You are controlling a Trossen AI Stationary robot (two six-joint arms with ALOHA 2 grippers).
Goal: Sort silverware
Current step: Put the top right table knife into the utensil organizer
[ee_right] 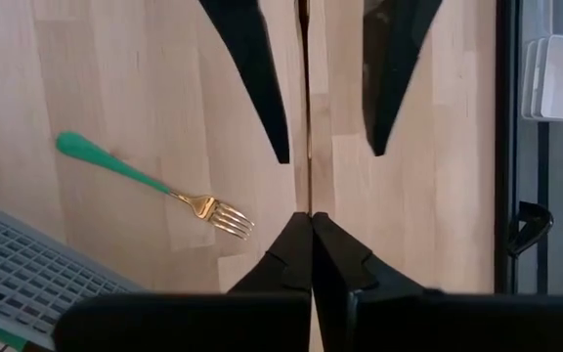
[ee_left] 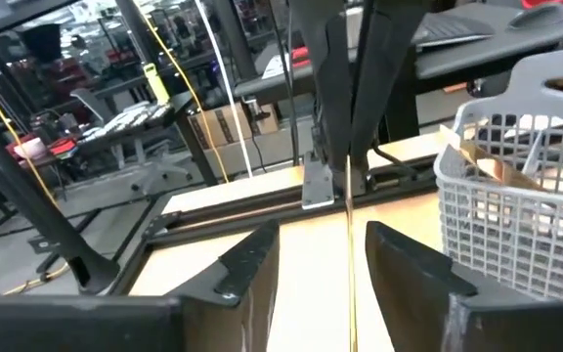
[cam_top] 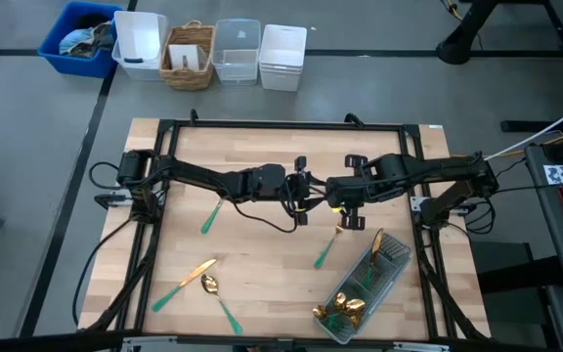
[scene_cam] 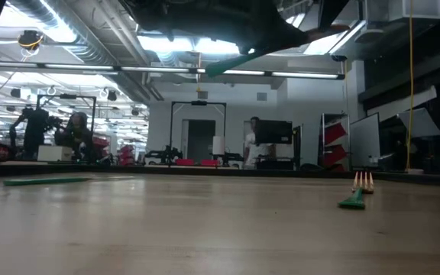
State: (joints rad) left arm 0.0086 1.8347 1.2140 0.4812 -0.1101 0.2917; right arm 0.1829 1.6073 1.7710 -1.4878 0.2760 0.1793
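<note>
Your right gripper [ee_right: 309, 227] pinches a thin utensil [ee_right: 308, 108] edge-on; your left gripper's [ee_left: 323, 256] fingers stand apart around it. Its long axis runs straight between both grippers, mid-table

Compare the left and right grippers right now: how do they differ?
Left gripper stands open; right gripper is shut. Left gripper holds nothing, its fingers apart either side of the thin gold utensil; right gripper pinches it. Left points nearly sideways, right mostly down.

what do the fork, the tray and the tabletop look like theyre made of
Fork: shiny gold metal-looking head, matte teal handle, likely plastic or coated. Tray: pale grid-walled plastic, by its mesh pattern. Tabletop: light wood, seemingly planked, with visible grain and seams.
</note>
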